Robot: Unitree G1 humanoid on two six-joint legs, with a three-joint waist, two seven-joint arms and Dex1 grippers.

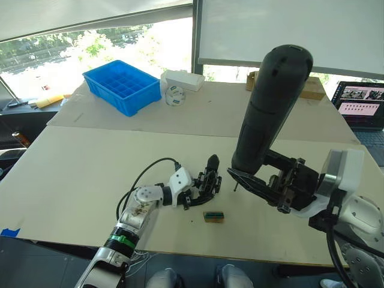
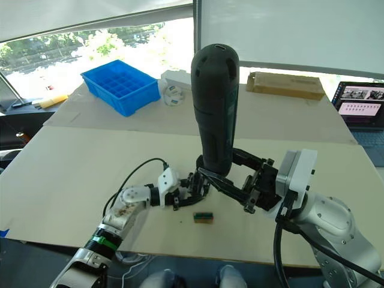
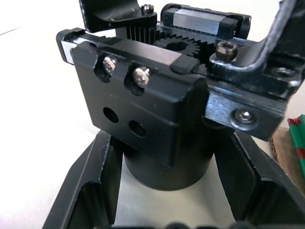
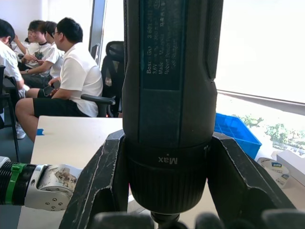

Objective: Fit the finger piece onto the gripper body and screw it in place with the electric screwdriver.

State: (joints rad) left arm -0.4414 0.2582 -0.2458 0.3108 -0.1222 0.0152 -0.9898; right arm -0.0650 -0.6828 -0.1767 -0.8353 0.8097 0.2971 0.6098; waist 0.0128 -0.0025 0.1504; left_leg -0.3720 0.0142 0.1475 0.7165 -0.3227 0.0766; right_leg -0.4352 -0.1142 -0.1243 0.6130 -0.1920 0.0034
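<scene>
The left gripper is clamped on the small black blocky gripper body with its round base, holding it on the pale table; one pointed black finger stands up from the body, and the wrist view shows two silver screws already seated in its block above two empty holes; whether the wedge-shaped black finger piece is that upright finger cannot be told for sure. Just right of the gripper body, toward the table's near edge, lies a small tan-and-green rectangular block, close but apart. Further right, the right gripper grasps the long black cylindrical electric screwdriver near its chuck end; its long axis runs nearly upright, leaning a little, with the thin metal bit pointing down just right of the gripper body, not touching it. The coming move likely turns on bringing that bit leftward onto a screw hole; the right arm is the one placed for it; open table lies beyond the gripper body, while the block crowds the near side.
</scene>
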